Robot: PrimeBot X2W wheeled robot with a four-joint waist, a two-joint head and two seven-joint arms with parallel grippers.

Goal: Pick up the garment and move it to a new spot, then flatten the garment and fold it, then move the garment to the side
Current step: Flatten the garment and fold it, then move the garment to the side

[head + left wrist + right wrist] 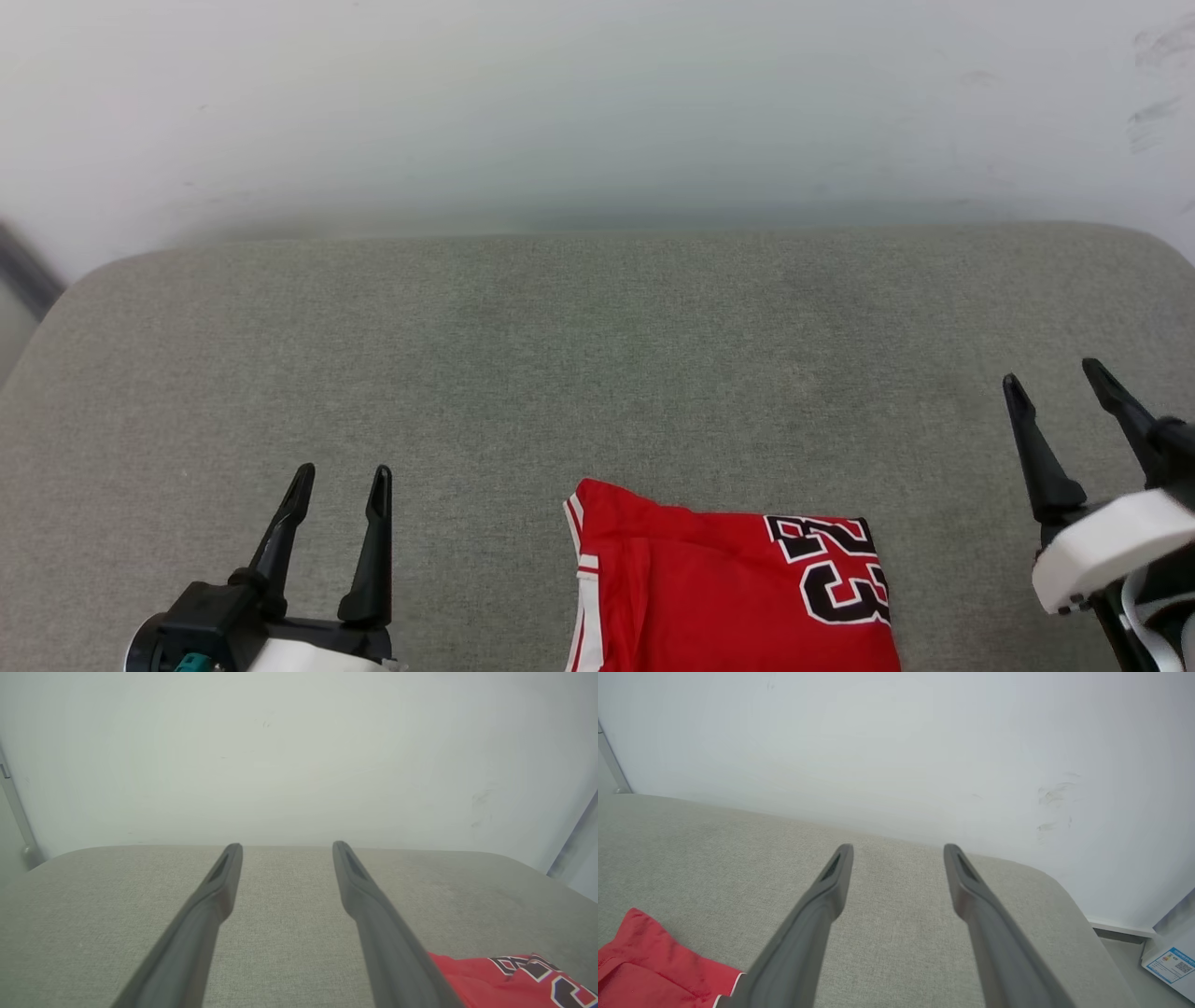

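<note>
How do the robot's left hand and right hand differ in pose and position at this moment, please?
In the head view the left hand sits at the lower left, while the right hand sits higher at the far right. The left hand's fingers lean slightly right; the right hand's lean left. The left hand is nearer the garment's striped edge, the right hand its number. Both are open, empty and clear of the garment.

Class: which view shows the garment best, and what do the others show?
The head view: most of the folded garment shows, number 23 legible. The left wrist view catches a lettered corner, the right a red corner.
</note>
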